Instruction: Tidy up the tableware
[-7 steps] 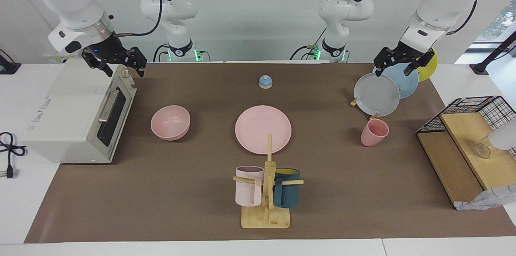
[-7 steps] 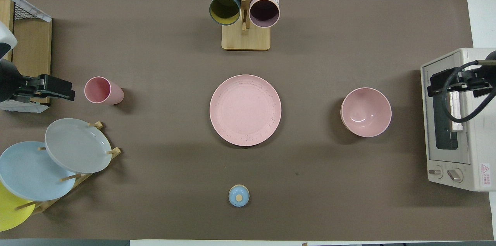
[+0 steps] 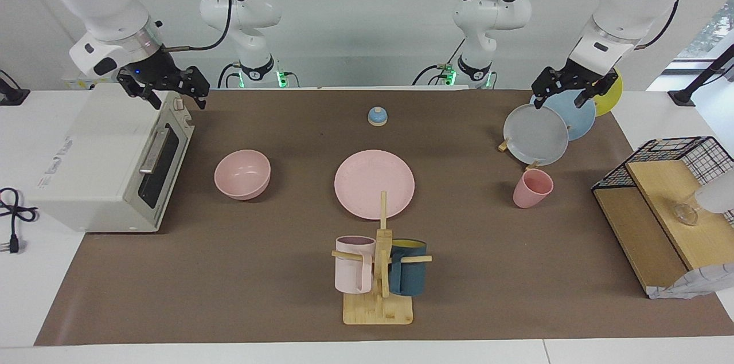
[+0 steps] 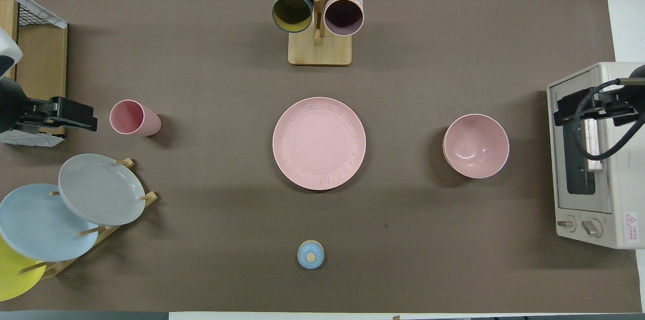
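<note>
The pink plate (image 3: 374, 183) lies flat at the middle of the brown mat and also shows in the overhead view (image 4: 319, 143). The pink bowl (image 3: 242, 173) stands toward the right arm's end (image 4: 475, 145), beside the toaster oven. The pink cup (image 3: 533, 188) stands upright toward the left arm's end (image 4: 134, 118), next to the plate rack. My right gripper (image 3: 178, 101) hangs open and empty over the toaster oven (image 4: 567, 108). My left gripper (image 3: 561, 101) hangs open and empty over the mat by the pink cup. Neither gripper touches any tableware.
A white toaster oven (image 3: 109, 163) stands at the right arm's end. A rack holds grey (image 3: 534, 134), blue and yellow plates. A wooden mug tree (image 3: 379, 272) with pale pink and teal mugs stands farthest from the robots. A small blue bell (image 3: 377, 116) sits near them. A wire shelf (image 3: 665, 203) stands at the left arm's end.
The right gripper has shifted very slightly over the toaster oven. Nothing else has moved.
</note>
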Available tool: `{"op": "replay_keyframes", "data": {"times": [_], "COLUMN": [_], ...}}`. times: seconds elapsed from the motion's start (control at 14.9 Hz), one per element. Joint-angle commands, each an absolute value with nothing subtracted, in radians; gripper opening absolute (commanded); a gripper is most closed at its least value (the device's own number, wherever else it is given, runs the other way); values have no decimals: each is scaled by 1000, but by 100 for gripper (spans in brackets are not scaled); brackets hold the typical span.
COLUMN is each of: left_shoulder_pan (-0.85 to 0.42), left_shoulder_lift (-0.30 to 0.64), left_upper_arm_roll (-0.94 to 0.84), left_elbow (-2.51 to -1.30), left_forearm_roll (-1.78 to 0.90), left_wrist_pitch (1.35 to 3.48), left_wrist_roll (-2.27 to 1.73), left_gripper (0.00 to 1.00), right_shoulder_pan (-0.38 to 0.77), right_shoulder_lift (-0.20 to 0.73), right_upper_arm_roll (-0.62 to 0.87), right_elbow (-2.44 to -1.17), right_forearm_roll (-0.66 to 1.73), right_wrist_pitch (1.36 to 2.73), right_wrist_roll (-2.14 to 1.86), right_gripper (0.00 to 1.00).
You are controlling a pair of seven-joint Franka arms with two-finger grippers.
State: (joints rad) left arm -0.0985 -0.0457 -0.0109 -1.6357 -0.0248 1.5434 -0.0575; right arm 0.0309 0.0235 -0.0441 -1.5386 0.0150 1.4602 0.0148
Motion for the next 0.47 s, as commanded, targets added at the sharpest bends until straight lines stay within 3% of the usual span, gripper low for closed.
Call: {"op": "replay_keyframes", "data": {"times": [0.0,0.2,0.4], "left_shoulder_pan": [-109,-109,-109], "left_shoulder_lift": [-57,-57,-57], "left_upper_arm_roll": [-3,-3,-3], "left_elbow": [-1634,-1634,-1634], "left_forearm_roll": [-3,-3,-3], "left_wrist_pitch": [1537,1537,1537], "left_wrist_roll": [-71,-71,-71], "left_gripper": [100,100,100], "right_shoulder_pan": [31,60,136], "right_shoulder_lift": [17,-3,-48], "right_upper_arm_roll": [-43,-41,-37], "right_elbow": [-1534,-1564,-1818], "right_forearm_roll": [43,43,44], "right_wrist_pitch": [1453,1469,1766], "right_wrist_roll": [11,-15,-11], "right_gripper": [100,100,100]}}
